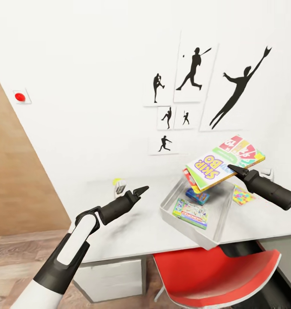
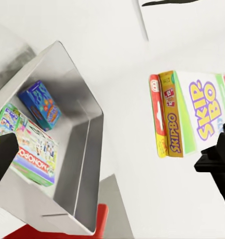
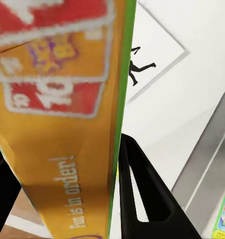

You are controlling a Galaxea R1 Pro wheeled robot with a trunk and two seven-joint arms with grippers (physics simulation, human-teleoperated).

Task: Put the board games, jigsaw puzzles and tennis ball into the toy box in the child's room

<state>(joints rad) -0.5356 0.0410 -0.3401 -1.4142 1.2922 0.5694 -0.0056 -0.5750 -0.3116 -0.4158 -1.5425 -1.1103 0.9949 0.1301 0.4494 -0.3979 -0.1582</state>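
Right tool [image 1: 236, 168]: clamped on the edge of the Skip-Bo game box [image 1: 224, 163]; in the right wrist view the box's orange side fills the gap between the two black fingers [image 3: 142, 199].
Skip-Bo game box: held in the air, tilted, over the far end of the toy box [image 1: 216, 229]; it hangs above the bin's rim and touches no surface.
Left tool [image 1: 142, 190]: fingers spread wide open, gripping nothing, over the desk [image 1: 132, 227] to the left of the toy box and well apart from the held box.
Toy box: pale grey open bin on the desk top, its near corner at the desk's front edge above the red chair [image 1: 218, 274].
Monopoly box [image 1: 190, 213]: lying flat on the floor of the toy box.
Blue game box [image 1: 197, 196]: also inside the bin, beyond the Monopoly box and under the held box.
Jigsaw puzzle [image 1: 242, 195]: flat on the desk just beside the bin's right wall, below the right arm.
Tennis ball [image 1: 116, 181]: at the back of the desk near the wall, beyond the left tool, beside a small pale object too unclear to name.
Wall: baseball silhouette prints [image 1: 192, 71] and a red button [image 1: 19, 97].
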